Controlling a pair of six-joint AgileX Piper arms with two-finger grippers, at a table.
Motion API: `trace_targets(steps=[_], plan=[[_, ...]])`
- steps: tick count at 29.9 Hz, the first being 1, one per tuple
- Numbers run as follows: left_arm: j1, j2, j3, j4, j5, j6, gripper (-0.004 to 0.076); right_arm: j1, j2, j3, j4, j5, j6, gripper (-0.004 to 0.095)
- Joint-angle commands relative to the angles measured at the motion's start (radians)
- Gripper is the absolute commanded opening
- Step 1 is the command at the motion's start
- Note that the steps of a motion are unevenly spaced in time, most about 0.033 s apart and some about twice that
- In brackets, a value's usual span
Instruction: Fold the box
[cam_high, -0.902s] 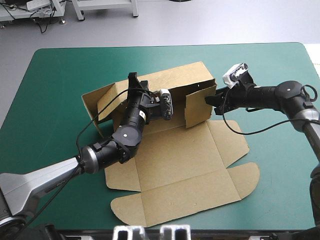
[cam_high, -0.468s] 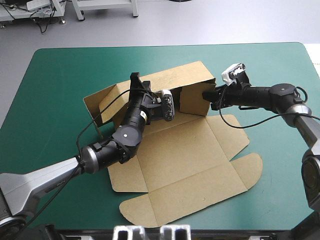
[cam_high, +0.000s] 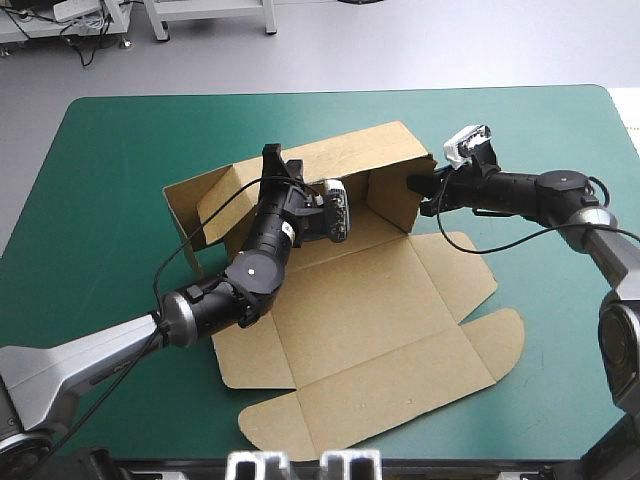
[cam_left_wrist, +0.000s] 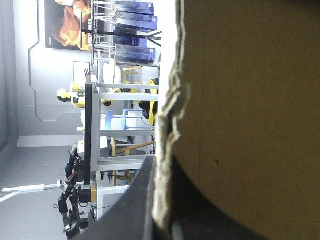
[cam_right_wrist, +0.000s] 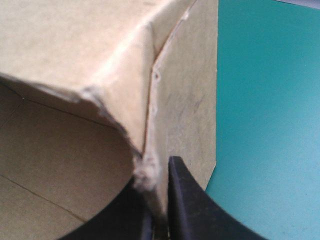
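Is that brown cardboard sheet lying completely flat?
No, the brown cardboard box has its far wall standing upright; only its near panels lie flat on the teal-green cover.

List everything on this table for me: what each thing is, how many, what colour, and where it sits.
Box: one, brown, middle of the table. Its far wall and both end walls stand raised, and the remaining panels lie flat toward the near edge.
Table cover: one, teal-green, under the box.
Left gripper: one, black fingers, reaching over the box from the near left, shut on the box at the top edge of the raised far wall.
Right gripper: one, black fingers, coming in from the right, shut on the box at the raised wall's right corner.
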Motion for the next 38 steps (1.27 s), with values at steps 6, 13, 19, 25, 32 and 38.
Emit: trace_targets(steps=[6, 13, 19, 25, 32, 38], plan=[[-0.003, -0.018, -0.035, 0.09, 0.022, -0.028, 0.0092, 0.007, -0.044, -0.022, 0.02, 0.06, 0.051, -0.0002], [0.004, 0.019, -0.035, 0.09, 0.022, -0.024, 0.0363, 0.07, -0.044, -0.022, -0.062, -0.011, 0.083, -0.0001], [-0.022, 0.011, -0.035, 0.09, 0.029, -0.124, 0.0381, 0.093, -0.044, -0.022, -0.057, -0.08, 0.118, -0.0001], [-0.159, -0.023, -0.035, 0.09, 0.044, -0.287, 0.0344, 0.093, -0.044, -0.022, -0.057, -0.119, 0.167, -0.0003], [-0.33, -0.079, -0.036, 0.09, 0.126, -0.351, 0.0277, 0.093, -0.055, -0.024, -0.059, -0.119, 0.201, -0.0003], [-0.326, -0.139, -0.118, 0.061, 0.147, -0.373, -0.0006, 0.093, -0.132, -0.024, -0.128, -0.146, 0.299, -0.0004]])
